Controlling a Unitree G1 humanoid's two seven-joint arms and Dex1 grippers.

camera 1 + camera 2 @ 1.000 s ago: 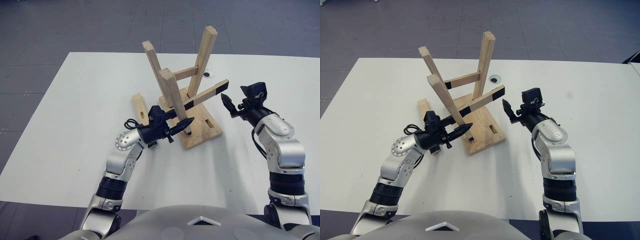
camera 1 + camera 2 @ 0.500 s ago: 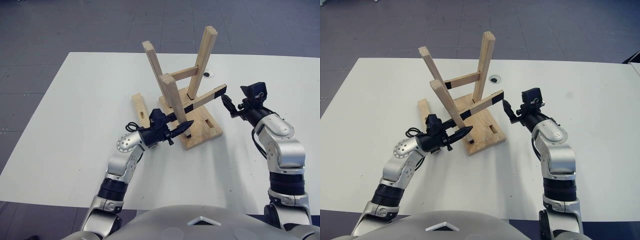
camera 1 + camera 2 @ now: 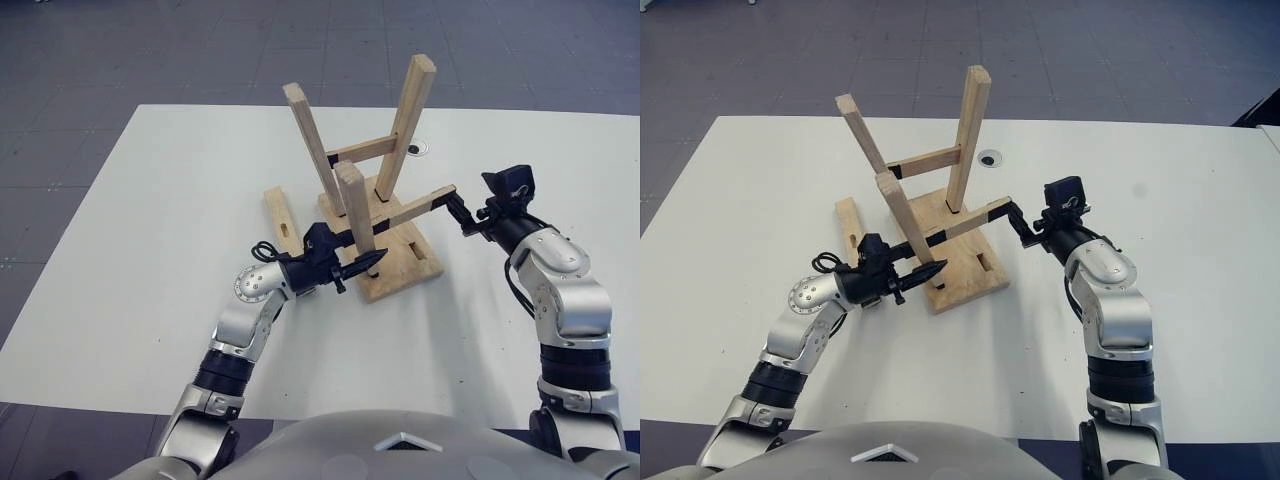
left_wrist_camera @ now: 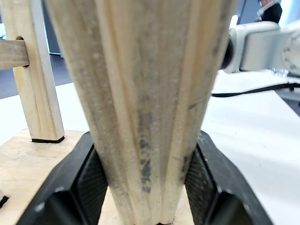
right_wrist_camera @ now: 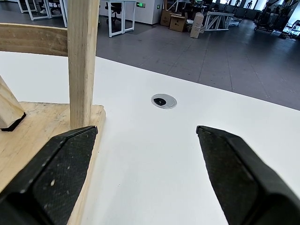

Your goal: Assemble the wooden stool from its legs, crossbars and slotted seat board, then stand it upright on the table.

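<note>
We clamp our left end effector (image 3: 368, 262) on a leg (image 3: 354, 200) at the seat board (image 3: 410, 262). Our right end effector (image 3: 460, 212) gapes beside a crossbar (image 3: 415, 208).

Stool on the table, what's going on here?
The robot is midway through building the stool upside down. The seat board lies flat on the table with two legs standing in it, joined by a crossbar. The left gripper is shut on a third leg at the board's near edge. A second crossbar sticks out from that leg toward the open right gripper. One loose piece lies beside the board.
</note>
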